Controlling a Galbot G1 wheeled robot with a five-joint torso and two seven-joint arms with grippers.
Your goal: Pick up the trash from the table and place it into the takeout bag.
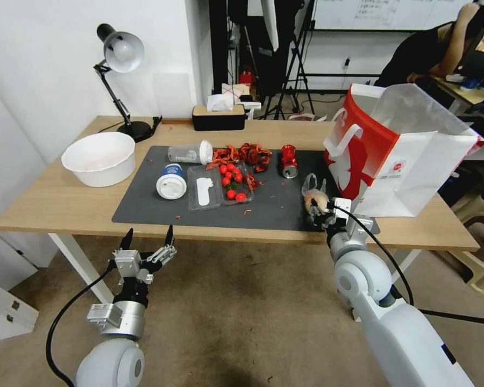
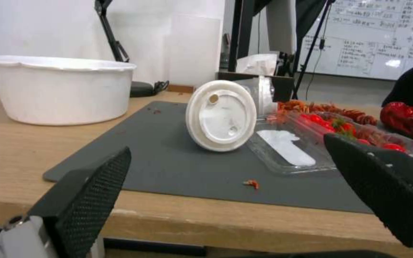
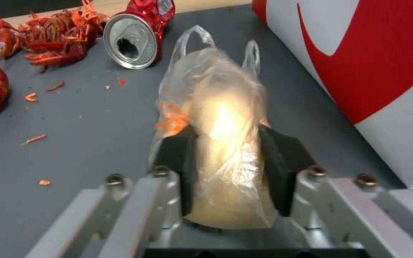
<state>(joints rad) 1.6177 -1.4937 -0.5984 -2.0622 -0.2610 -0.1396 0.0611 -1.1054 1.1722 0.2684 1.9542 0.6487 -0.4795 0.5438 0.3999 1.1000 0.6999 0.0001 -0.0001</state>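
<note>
The left gripper (image 1: 148, 240) is held just in front of the near edge of the table (image 1: 48, 207), its fingers spread wide and nothing between them. Ahead of it, on the dark grey mat (image 1: 145, 207), a white-lidded cup (image 1: 171, 181) is seen lying with its lid turned toward the pincer, and beyond that a second cup (image 1: 191, 152) is tipped on its side. Well off to the left of that gripper one white bowl (image 1: 98, 158) is counted. To its right, one clear tray (image 1: 219, 185) is laid open, red shells and small red rounds heaped in and behind it; the shells (image 1: 242, 156) are too tangled to be counted. One red can (image 1: 289, 160) is lying farther right.

Now the working side: the right gripper (image 3: 228, 168) is clamped on the clear bag (image 3: 221, 143), one only, its tan lump squeezed between the pads low on the mat. Just to the right of this pincer the takeout bag (image 1: 398, 156) is standing, mouth open, one of them.

For the step in hand, it is judged that the clear bag should be raised straight up until the tall rim beside it is cleared, then carried over the opening before any release. The grip looks centred on the lump, so little slip is expected; the loose plastic ears ahead of the pads could catch on the white handle (image 1: 345, 141) if the lift is cut short. Orange crumbs are seen inside the plastic, so a level carry is advised.
</note>
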